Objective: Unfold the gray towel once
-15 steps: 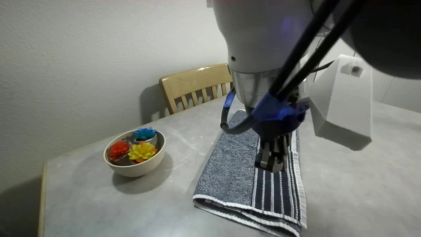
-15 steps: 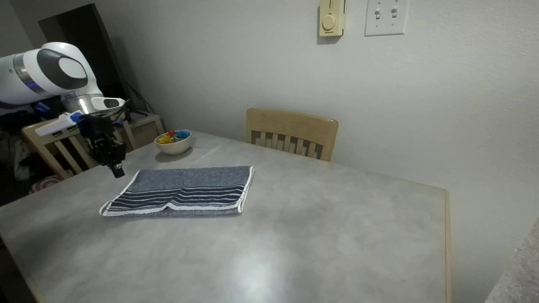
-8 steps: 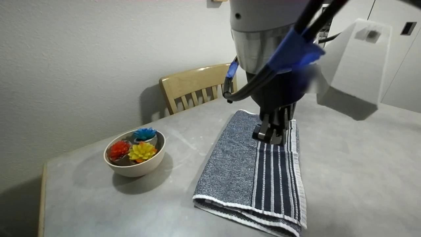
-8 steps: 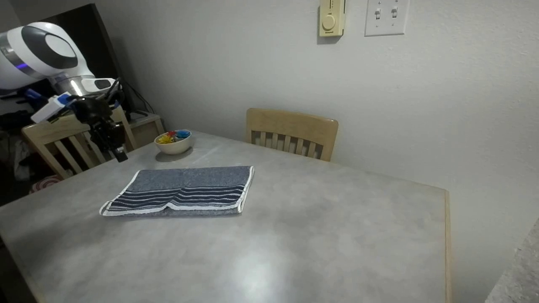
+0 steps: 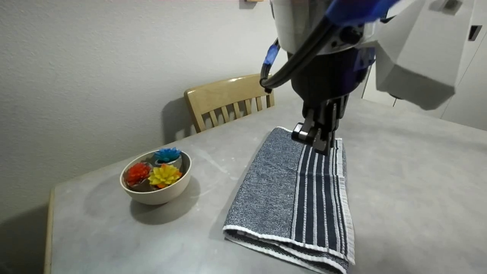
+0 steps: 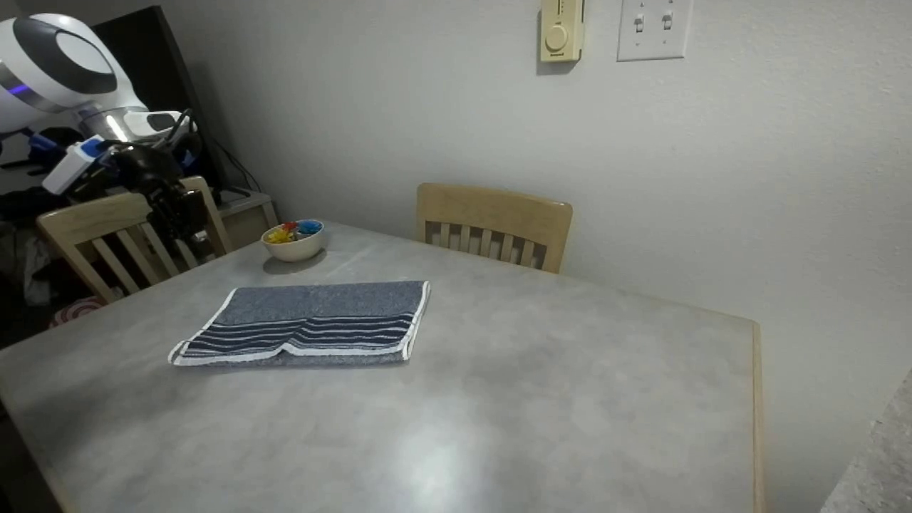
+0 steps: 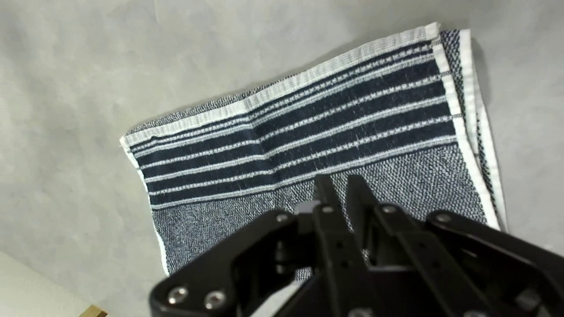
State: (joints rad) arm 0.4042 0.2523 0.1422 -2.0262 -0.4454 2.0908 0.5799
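Below the black robotic hand (image 7: 340,179), fingers (image 7: 325,190) slightly parted, a striped blue-gray terry towel (image 7: 291,154) lies folded on a gray counter (image 6: 570,399). A round cream bowl (image 5: 156,196) sits apart from the hand.

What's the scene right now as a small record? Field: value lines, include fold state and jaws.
item: blue-gray terry towel with dark and white stripes
fold state: folded, layers stacked at one white-hemmed end
surface: gray mottled tabletop
jaws: slightly parted, nothing between them, higher than the towel and clear of it
neighbor: round off-white bowl, beside the towel, apart from it
bowl contents: red flower-shaped ornament, yellow one, blue one
background: pale wooden slatted chair at the tabletop's edge
unfold step: cannot tell whether done
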